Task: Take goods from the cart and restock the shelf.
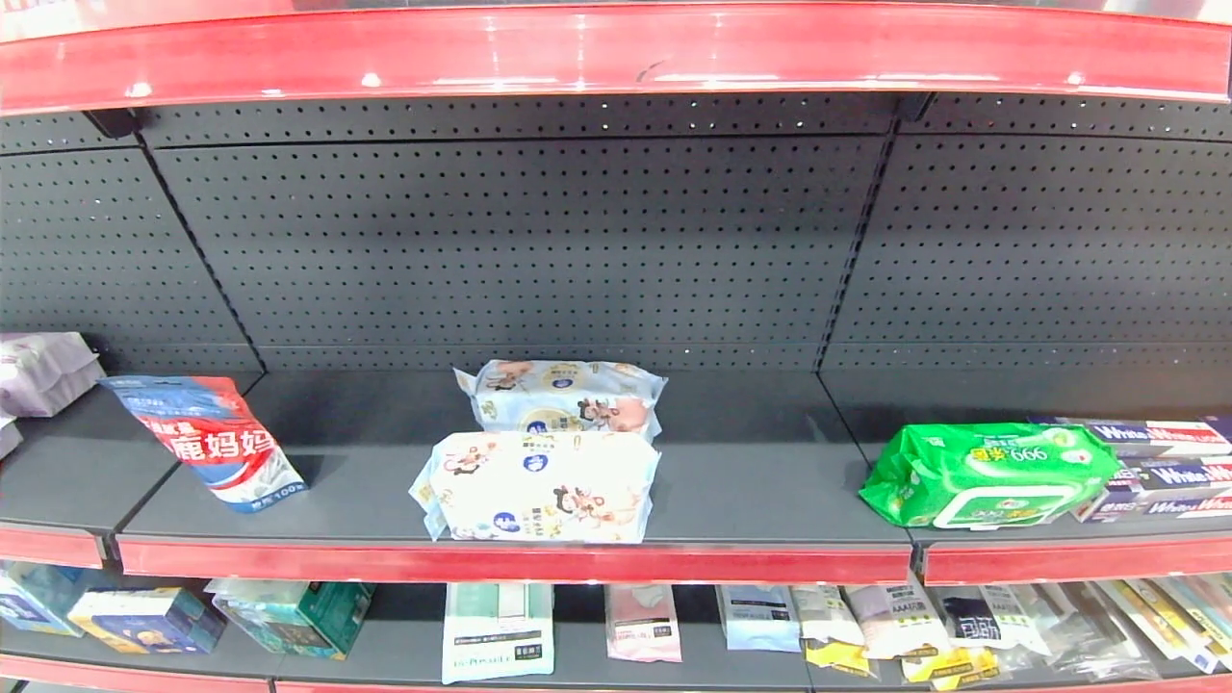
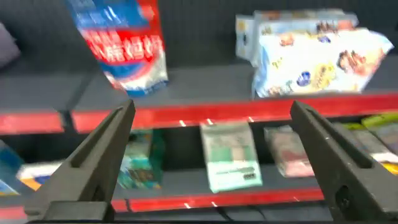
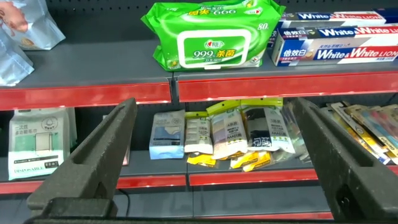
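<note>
Ahead of the left end effector (image 2: 211,104), fingers apart, white wipes pack (image 2: 317,62) on shelf (image 2: 199,87).

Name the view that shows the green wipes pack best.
Right wrist view: the green wipes pack faces the camera, its lid flap plain. The head view shows it farther off, angled, beside toothpaste boxes.

A shelf (image 1: 751,481) holds goods in a row. At its centre, a front pack (image 1: 539,486) lies at the edge, with a rear pack (image 1: 563,397) just behind it. To the left a pouch (image 1: 217,443) stands tilted; soft packs (image 1: 43,371) lie farther left. On the right a wipes pack (image 1: 991,474) lies beside stacked toothpaste boxes (image 1: 1165,467). Below, a lower shelf (image 1: 404,645) carries boxes (image 1: 144,616) at left and flat packets (image 1: 866,626) from the centre to the right.
</note>
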You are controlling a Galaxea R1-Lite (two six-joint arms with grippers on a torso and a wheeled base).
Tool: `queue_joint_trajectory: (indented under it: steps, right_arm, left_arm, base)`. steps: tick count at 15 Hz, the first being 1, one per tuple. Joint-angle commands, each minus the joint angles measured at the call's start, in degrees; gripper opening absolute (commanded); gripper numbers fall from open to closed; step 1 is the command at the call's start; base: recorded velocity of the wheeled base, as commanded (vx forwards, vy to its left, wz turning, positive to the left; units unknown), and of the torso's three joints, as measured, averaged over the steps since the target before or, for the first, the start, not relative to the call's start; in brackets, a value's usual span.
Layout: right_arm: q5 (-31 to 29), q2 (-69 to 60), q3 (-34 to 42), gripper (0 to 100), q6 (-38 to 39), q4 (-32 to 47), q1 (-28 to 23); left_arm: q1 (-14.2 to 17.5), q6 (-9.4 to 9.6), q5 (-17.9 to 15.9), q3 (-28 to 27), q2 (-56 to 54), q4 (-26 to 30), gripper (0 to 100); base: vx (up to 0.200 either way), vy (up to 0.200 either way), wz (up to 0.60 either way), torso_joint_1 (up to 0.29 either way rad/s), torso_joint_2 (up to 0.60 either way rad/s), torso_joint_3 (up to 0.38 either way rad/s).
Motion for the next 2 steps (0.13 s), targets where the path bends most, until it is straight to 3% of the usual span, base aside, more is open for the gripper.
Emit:
queue_joint_trajectory:
  steps: [1,2]
  right_arm:
    - [0.01,0.09,0.01,100,-0.01,-0.01,-0.02]
    - [0.01,0.09,0.01,100,-0.01,-0.01,-0.02]
  left_arm:
    - [0.04,-2.33,0.23,0.41,0.19,0.19,100]
    - [0.04,-2.59,0.14,0.41,0.19,0.27,100]
  base:
    - [0.000,0.000,0.00,0.000,0.00,0.000]
    - [0.000,0.000,0.00,0.000,0.00,0.000]
